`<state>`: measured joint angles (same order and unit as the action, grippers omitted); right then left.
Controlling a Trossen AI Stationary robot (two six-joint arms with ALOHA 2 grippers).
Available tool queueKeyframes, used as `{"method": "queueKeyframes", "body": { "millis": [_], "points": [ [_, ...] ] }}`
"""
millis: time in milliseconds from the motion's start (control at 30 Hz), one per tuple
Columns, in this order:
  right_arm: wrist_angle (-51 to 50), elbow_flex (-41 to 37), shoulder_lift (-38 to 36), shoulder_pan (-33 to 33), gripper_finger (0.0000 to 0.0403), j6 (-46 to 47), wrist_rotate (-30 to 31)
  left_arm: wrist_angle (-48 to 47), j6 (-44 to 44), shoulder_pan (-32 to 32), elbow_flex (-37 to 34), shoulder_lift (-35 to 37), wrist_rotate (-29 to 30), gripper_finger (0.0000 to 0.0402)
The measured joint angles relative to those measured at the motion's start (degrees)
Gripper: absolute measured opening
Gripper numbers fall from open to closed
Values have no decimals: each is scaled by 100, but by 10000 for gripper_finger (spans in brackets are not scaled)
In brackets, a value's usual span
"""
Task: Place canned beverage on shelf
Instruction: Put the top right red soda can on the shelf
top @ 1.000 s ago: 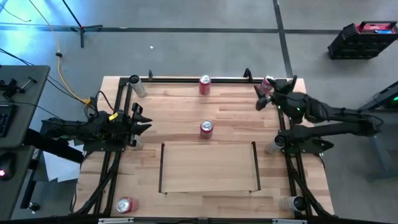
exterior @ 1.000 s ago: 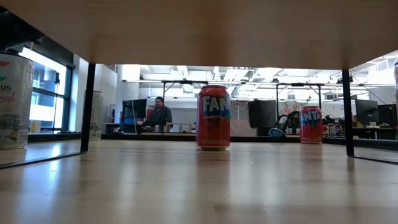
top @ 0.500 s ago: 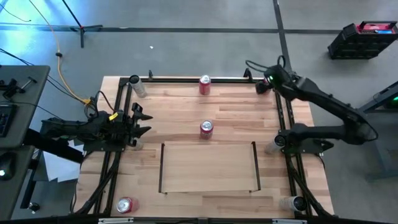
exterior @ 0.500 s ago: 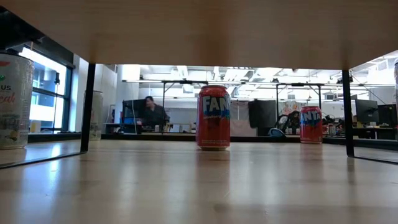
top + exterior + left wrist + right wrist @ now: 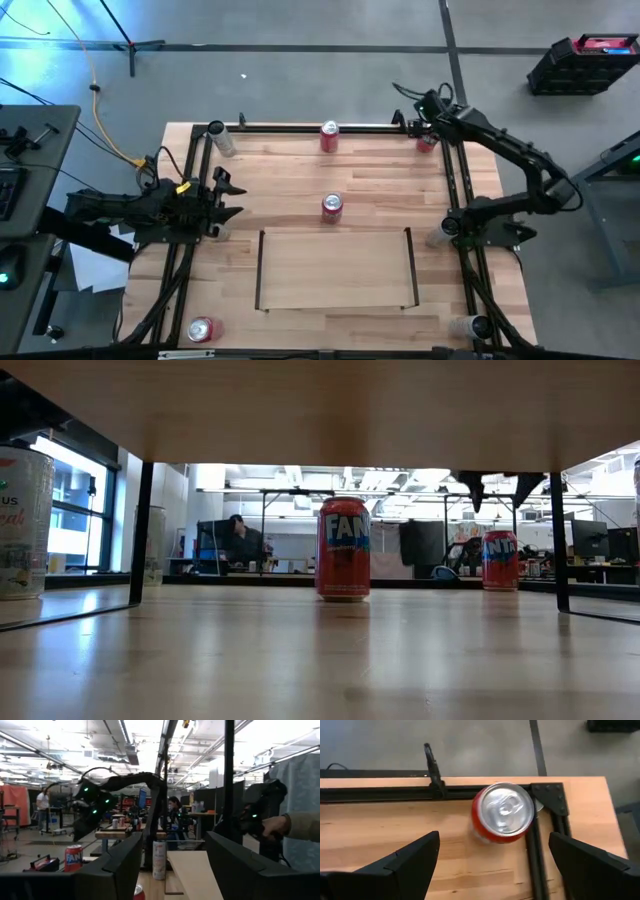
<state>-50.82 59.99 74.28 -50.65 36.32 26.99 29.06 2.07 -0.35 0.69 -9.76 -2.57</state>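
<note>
Hovering over the far right corner of the bench (image 5: 300, 190), the right hand (image 5: 427, 125) angles down at a red can (image 5: 503, 817) that stands upright against the black frame corner; its two fingers (image 5: 402, 862) are spread wide on either side of the can, released and touching nothing. In the low view the fingertips hang just above that can (image 5: 499, 560).

The left hand (image 5: 228, 196) waits raised at the bench's left edge, its fingers (image 5: 117, 870) parted and holding nothing.

The shelf (image 5: 335, 268), a pale wood panel with dark rails on its short sides, stands raised on dark legs at the near middle of the bench and carries no can. A second red can (image 5: 331, 206) stands upright just beyond the shelf's far edge, apart from it. A third (image 5: 329, 136) stands at the middle of the far edge, and a fourth (image 5: 201, 329) sits at the near left corner. A pale can (image 5: 222, 140) stands upright near the far left corner.

A person (image 5: 240, 542) sits at a desk in the room behind.
</note>
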Motion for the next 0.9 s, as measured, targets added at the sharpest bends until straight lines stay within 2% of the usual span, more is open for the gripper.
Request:
{"method": "queueKeyframes", "body": {
  "millis": [100, 267, 433, 600, 900],
  "points": [
    [74, -11, 245, -36, 362, 542, 238, -318, 30, -3, 0, 0, -168, 209],
    [760, -184, 553, -16, 362, 859, 570, -996, 174, -5, -2, -3, -331, 209],
    [1281, -440, 885, -51, 362, 1161, 725, -924, 177, -5, 0, 2, -251, 209],
    [1200, -463, 1012, 27, 362, 1534, 1392, -1066, 177, -5, 0, 0, -247, 209],
    [972, -459, 877, 137, 362, 1643, 1447, -1120, 46, -5, 0, 0, -242, 209]
  ]
}}
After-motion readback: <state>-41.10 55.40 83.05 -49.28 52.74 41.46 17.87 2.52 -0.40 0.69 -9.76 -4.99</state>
